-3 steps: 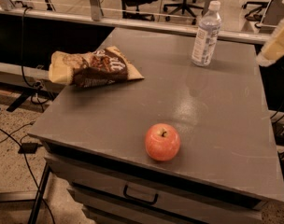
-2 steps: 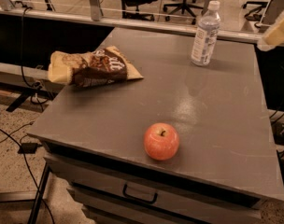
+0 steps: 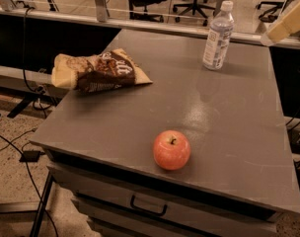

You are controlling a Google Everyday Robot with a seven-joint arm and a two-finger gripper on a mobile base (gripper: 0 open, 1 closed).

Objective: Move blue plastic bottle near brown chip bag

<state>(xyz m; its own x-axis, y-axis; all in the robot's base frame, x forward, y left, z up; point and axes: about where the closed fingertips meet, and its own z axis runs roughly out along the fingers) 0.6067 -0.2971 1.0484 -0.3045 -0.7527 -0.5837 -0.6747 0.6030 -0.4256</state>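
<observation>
Farthest left, the brown chip bag lies flat near the left edge of the grey table. Toward the front middle sits a red apple, well apart from the bag. Further right and at the far side, the blue plastic bottle stands upright, white cap on top, well apart from the bag. At the right border the pale gripper hangs above the table's far corner, beside the bottle and not touching it; it is spread wide open.
</observation>
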